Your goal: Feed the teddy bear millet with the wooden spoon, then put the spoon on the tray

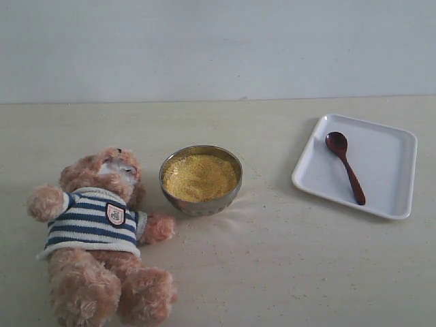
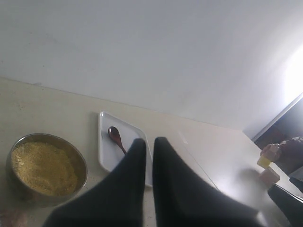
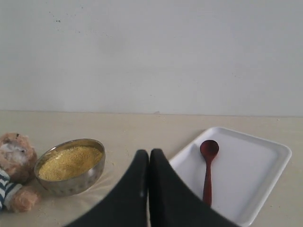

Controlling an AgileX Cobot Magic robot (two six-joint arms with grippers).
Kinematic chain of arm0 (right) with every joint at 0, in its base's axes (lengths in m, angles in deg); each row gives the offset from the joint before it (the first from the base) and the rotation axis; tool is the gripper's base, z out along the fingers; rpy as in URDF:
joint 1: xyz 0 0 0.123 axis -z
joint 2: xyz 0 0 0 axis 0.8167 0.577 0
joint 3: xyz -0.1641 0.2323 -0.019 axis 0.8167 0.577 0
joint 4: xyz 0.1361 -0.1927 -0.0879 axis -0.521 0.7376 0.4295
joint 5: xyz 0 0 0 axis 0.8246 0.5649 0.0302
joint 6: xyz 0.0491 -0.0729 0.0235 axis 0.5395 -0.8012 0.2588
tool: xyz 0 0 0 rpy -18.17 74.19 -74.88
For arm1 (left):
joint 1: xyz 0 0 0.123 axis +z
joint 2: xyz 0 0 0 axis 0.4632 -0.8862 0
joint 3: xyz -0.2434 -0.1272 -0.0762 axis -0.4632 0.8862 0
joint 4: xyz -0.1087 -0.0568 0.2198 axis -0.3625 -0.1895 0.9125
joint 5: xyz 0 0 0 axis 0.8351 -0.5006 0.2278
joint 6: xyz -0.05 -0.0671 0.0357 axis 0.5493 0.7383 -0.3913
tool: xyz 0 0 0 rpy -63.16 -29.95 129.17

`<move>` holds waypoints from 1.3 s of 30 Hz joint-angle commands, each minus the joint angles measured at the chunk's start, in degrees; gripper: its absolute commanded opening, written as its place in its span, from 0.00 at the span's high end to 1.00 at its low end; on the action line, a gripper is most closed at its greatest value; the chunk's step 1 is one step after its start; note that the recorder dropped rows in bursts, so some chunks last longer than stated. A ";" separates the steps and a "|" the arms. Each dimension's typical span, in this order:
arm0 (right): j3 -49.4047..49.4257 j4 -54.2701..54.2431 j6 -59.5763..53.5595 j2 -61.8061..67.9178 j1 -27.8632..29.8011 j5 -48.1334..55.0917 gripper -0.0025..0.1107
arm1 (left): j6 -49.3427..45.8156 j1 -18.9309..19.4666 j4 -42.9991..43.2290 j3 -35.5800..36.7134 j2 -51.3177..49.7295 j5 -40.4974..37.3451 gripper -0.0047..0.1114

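The teddy bear (image 1: 95, 225) lies on its back at the front left of the table, its head beside the metal bowl (image 1: 231, 194) heaped with millet (image 1: 199, 176). The wooden spoon (image 1: 345, 165) rests inside the white tray (image 1: 385, 184) at the right, with nothing holding it. Neither gripper appears in the exterior view. My left gripper (image 2: 149, 140) is shut with nothing in it, well back from the spoon (image 2: 115, 138) and bowl (image 2: 45, 165). My right gripper (image 3: 149, 152) is shut and empty, hovering between the bowl (image 3: 71, 182) and the tray (image 3: 251, 165), short of the spoon (image 3: 207, 165).
Stray yellow grains (image 1: 272, 187) are scattered on the pale tabletop around the bowl and towards the tray. A plain wall backs the table. In the left wrist view, small yellow and pink blocks (image 2: 267, 165) stand beyond the table's far end.
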 commanded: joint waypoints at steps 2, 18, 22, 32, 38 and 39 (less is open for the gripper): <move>2.07 2.77 0.87 -0.33 -0.07 -1.86 0.98 | 0.30 0.21 -0.73 0.07 0.42 -0.45 0.91; 7.84 11.76 8.65 -0.33 -0.07 -8.51 0.98 | 0.30 0.21 -0.73 0.07 0.42 -0.45 0.91; 9.27 13.26 8.65 -0.33 -0.07 -11.01 0.98 | 0.30 0.21 -0.73 0.07 0.42 -0.45 0.91; 9.43 17.06 9.95 -0.33 -0.07 -13.97 0.98 | 0.30 0.21 -0.73 0.07 0.42 -0.45 0.91; 9.43 18.59 12.97 -0.33 -0.07 -13.74 0.98 | 0.30 0.21 -0.73 0.07 0.42 -0.45 0.91; 9.43 19.32 14.85 -0.33 -0.07 -13.74 0.98 | 0.30 0.21 -0.73 0.07 0.42 -0.45 0.91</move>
